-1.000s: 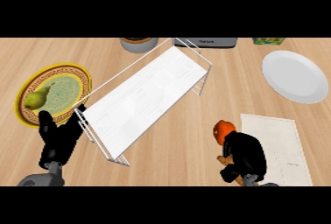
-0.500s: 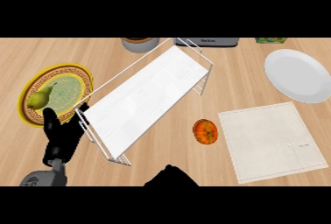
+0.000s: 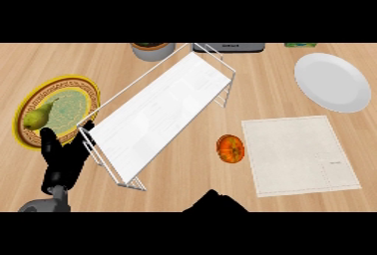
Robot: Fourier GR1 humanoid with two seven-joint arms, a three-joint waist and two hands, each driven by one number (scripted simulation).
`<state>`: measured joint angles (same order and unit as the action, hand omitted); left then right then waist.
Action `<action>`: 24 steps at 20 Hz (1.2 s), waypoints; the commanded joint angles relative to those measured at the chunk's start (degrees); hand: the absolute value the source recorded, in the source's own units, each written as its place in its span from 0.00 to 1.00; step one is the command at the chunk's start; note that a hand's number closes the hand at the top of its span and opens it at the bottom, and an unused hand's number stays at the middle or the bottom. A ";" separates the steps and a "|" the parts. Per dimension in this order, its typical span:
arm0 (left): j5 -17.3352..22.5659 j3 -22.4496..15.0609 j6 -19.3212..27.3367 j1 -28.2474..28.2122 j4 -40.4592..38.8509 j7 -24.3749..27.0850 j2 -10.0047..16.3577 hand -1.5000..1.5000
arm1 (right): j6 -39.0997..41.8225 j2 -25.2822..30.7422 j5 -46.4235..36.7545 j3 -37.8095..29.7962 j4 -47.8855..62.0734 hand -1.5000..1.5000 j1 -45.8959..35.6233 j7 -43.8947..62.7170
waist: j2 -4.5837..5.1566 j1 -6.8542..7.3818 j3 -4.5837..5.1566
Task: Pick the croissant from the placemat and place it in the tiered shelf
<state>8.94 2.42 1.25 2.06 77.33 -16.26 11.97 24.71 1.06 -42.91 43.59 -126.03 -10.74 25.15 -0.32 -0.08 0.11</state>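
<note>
Orange-brown, the croissant was seen on the tabletop, just beyond the right robot hand and beside the placemat, gripped by nothing. Whether that robot hand was apart or together could not be told. The left robot hand was rested open beside the tiered shelf. Picking and placing were judged undone.

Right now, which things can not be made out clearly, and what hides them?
Right hand, head view: cut off by the lower edge; only a dark tip shows.
Grey pot, dark appliance, green item, head view: cut off by the top edge.
Orange round item beside the placemat: too blurred to name the food.
Left hand: whether it touches the tiered shelf cannot be told.
</note>
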 commanded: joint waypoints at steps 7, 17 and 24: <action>-0.34 0.08 -1.40 -0.41 -1.19 1.96 0.05 0.50 | 4.53 -1.06 24.87 -22.20 -5.50 1.00 -26.13 24.75 | 0.40 0.81 0.04; -1.04 -0.69 0.01 -0.63 1.68 -0.65 -1.06 0.50 | 1.34 0.79 30.44 -39.66 25.18 1.00 -56.28 22.63 | 0.43 1.43 -0.04; -2.20 0.25 0.59 4.06 -3.90 0.57 -1.70 0.50 | 3.10 2.13 30.09 -40.83 39.37 1.00 -63.26 14.28 | 0.53 0.80 -0.04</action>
<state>7.61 2.54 1.34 3.74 75.74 -15.92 10.51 27.14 2.46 -12.32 4.32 -95.95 -68.91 44.12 0.08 0.71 0.06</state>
